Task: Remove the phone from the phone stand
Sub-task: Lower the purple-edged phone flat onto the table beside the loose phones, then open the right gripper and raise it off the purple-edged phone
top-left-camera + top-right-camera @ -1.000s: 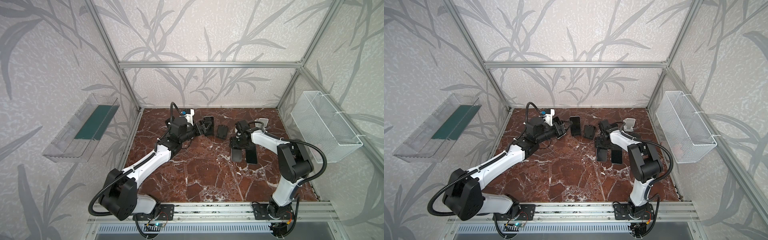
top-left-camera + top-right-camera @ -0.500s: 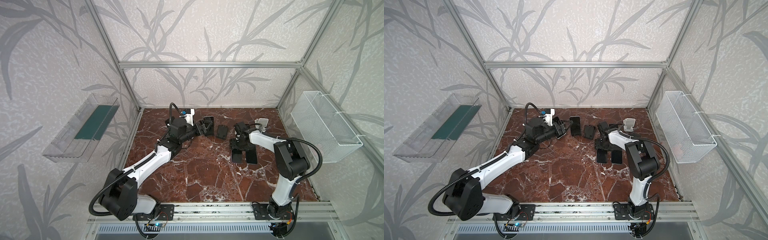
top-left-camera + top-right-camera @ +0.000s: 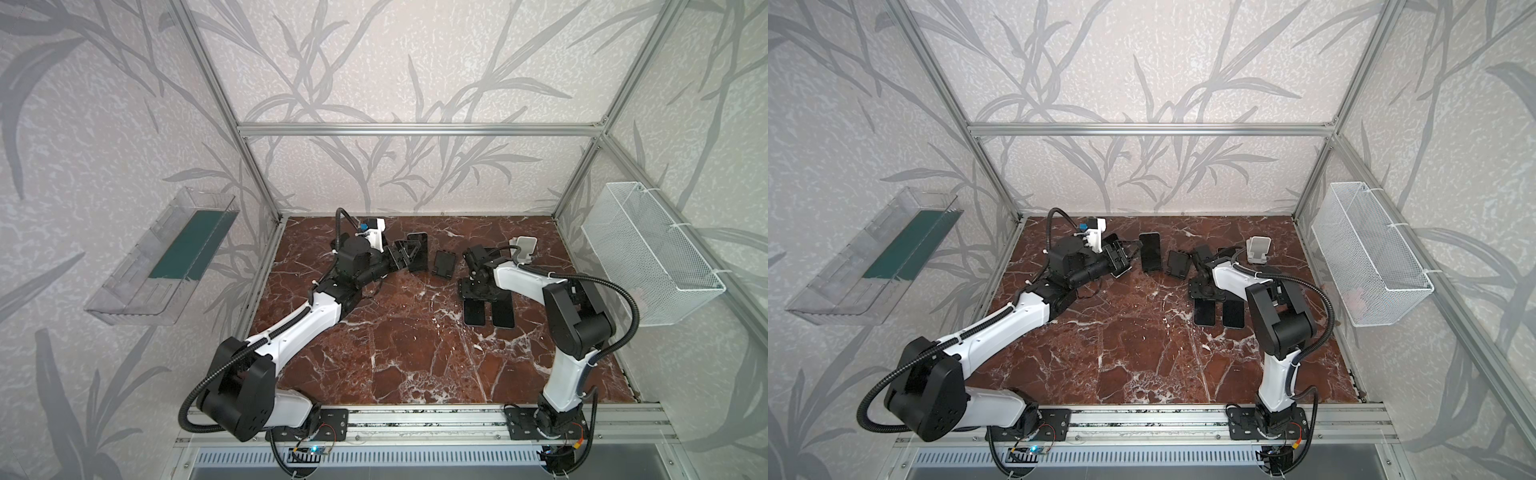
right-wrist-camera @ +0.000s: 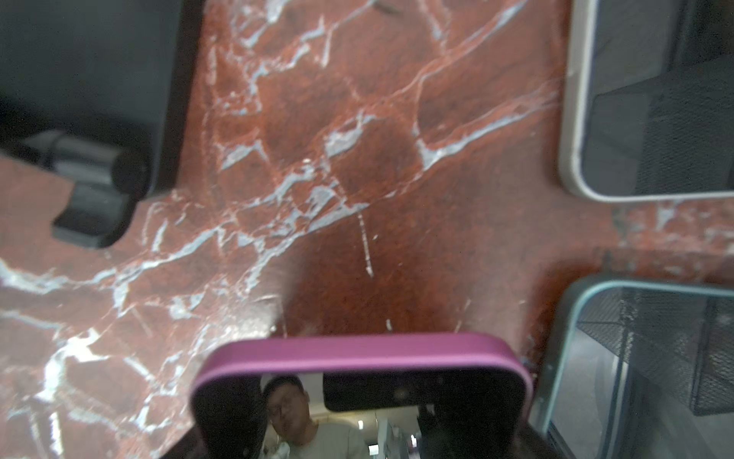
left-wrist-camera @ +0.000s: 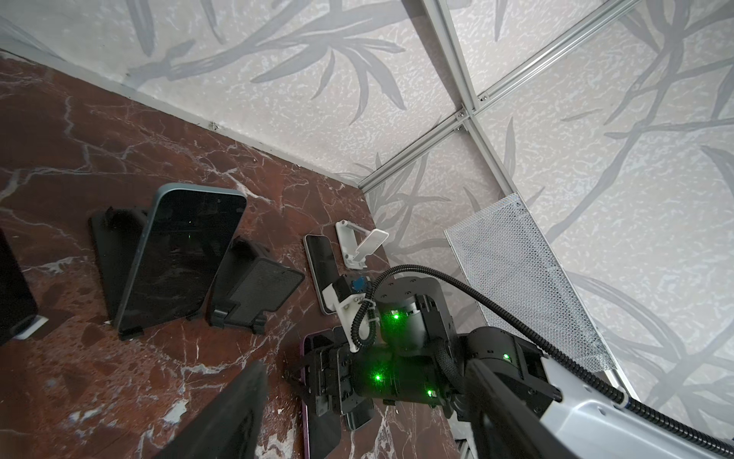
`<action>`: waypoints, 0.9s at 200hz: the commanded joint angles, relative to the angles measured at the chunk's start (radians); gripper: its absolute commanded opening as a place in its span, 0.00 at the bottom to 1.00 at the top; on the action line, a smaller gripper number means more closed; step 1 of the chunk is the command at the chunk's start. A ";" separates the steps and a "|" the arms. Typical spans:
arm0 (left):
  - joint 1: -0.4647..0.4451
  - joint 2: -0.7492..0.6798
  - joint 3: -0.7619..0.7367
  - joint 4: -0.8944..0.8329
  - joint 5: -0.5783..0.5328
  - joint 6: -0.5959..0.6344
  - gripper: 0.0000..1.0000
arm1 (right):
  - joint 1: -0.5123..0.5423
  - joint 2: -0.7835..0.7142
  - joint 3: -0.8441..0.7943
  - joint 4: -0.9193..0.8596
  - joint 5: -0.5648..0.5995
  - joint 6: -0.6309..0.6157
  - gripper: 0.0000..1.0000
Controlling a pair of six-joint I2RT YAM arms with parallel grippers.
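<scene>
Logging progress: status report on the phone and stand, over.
Left tool open, empty, beside phone. Right tool over purple phone, grip unclear. Phone leans on black stand. Empty stand close beside.

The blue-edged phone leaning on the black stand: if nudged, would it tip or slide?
Probably stiff: the blue-edged phone looks like a flat slab. It leans on the black stand, caught by small lips at its lower edge, so a sideways push might slide it off. Its glossy screen looks slippery.
</scene>
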 commanded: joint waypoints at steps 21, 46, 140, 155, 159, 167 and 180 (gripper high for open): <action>0.018 -0.097 -0.056 0.027 -0.123 -0.021 0.79 | 0.037 0.054 -0.040 -0.012 0.052 0.069 0.78; 0.021 -0.117 -0.059 0.027 -0.130 -0.024 0.79 | 0.038 0.058 -0.061 0.008 0.049 0.080 0.79; 0.026 -0.162 -0.050 -0.007 -0.166 0.036 0.79 | 0.041 -0.031 -0.094 -0.008 0.024 0.014 0.83; 0.029 -0.174 -0.051 -0.015 -0.182 0.059 0.80 | 0.043 -0.052 -0.073 -0.035 0.018 -0.004 0.87; 0.030 -0.177 -0.051 -0.017 -0.184 0.062 0.80 | 0.042 -0.061 -0.073 -0.037 0.016 -0.007 0.88; 0.034 -0.182 -0.050 -0.021 -0.189 0.068 0.80 | 0.043 -0.086 -0.073 -0.035 0.018 -0.011 0.89; 0.040 -0.192 -0.049 -0.024 -0.191 0.078 0.81 | 0.043 -0.138 -0.074 -0.031 0.018 -0.018 0.92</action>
